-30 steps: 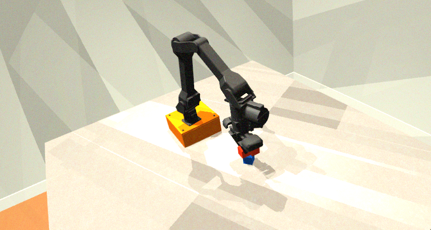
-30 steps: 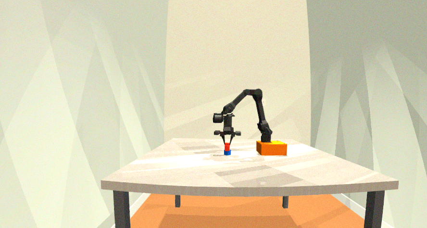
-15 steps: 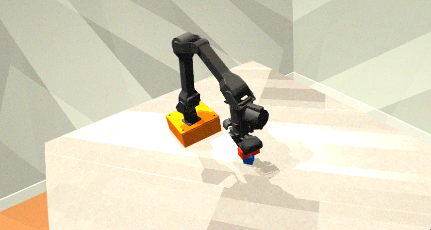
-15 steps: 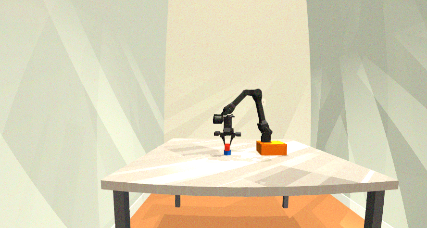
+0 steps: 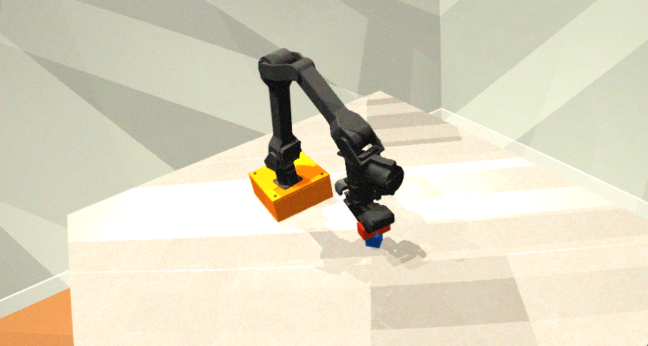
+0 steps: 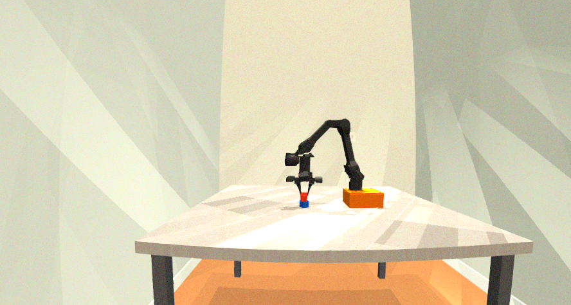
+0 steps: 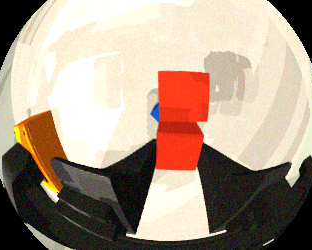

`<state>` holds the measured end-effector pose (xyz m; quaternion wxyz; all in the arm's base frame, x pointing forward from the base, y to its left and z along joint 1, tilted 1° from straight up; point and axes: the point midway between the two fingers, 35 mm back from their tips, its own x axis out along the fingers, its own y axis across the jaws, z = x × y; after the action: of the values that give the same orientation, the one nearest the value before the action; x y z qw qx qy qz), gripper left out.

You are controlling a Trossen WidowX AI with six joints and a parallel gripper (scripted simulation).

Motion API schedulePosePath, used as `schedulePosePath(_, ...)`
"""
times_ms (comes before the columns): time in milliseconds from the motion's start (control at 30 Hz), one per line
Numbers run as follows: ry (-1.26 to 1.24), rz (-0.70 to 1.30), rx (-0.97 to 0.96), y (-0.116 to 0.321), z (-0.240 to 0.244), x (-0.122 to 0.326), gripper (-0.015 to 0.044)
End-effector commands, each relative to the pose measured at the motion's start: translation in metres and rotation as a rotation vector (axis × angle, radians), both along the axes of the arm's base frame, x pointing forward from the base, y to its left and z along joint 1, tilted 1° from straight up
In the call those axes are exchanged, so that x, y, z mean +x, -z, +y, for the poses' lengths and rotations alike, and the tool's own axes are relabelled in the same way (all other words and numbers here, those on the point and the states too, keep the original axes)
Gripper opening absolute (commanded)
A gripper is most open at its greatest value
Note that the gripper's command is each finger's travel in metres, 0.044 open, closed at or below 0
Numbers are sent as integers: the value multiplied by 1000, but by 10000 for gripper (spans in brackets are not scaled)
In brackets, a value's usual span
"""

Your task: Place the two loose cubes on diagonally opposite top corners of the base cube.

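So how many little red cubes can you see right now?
2. One small red cube is gripped in the black tool; the other red cube sits on the small blue base cube below. None seems hidden.

Red cubes (image 7: 181,95) over a blue cube (image 5: 373,240), black arm (image 5: 317,94), orange mount (image 5: 292,191), pale streaked table (image 6: 279,235).

Table (image 6: 279,239) (blue cube (image 6: 303,204), orange mount (image 6: 362,198))

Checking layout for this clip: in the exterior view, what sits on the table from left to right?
Blue base cube with the red cube held by the gripper directly above it, then the arm's orange mount.
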<state>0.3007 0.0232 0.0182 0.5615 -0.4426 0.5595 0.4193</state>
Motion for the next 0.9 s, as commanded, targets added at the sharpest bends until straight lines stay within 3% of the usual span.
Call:
schedulePosePath(0, 7, 3, 4, 1, 0, -1, 105)
schedulePosePath(133, 7, 3, 4, 1, 0, -1, 205)
schedulePosePath(867, 0, 0, 0, -30, 1, 0, 205)
